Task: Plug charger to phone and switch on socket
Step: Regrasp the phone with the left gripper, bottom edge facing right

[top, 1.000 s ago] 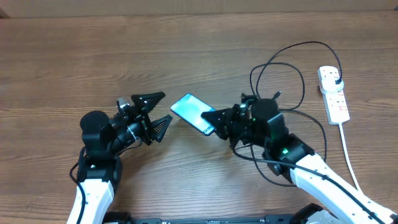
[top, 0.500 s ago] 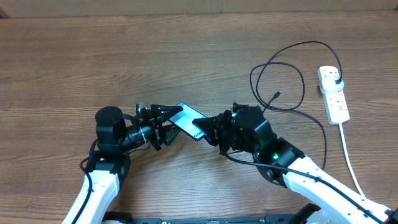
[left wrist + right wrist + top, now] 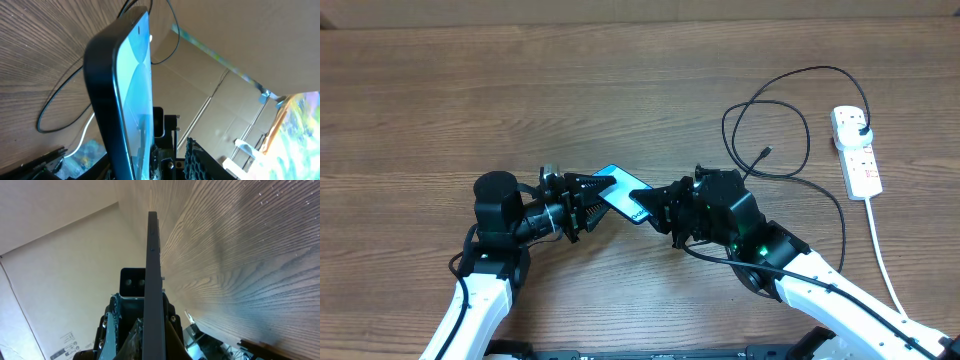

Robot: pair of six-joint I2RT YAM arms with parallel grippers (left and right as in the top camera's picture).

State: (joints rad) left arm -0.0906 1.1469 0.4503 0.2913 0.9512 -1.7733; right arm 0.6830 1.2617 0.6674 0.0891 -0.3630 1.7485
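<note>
Overhead, my right hand [image 3: 656, 208] pinches the phone [image 3: 622, 190] edge-on at mid-counter [image 3: 570, 90]. The dark lettering on its teal screen is too small to read in full. My left hand [image 3: 595, 198] brackets its left end; I cannot tell whether it grips.

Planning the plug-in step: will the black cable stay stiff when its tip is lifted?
Probably not: the cable lies in loose, curling loops, so it looks floppy and would likely droop and drag. Its small tip seems light, probably easy to nudge aside.
</note>
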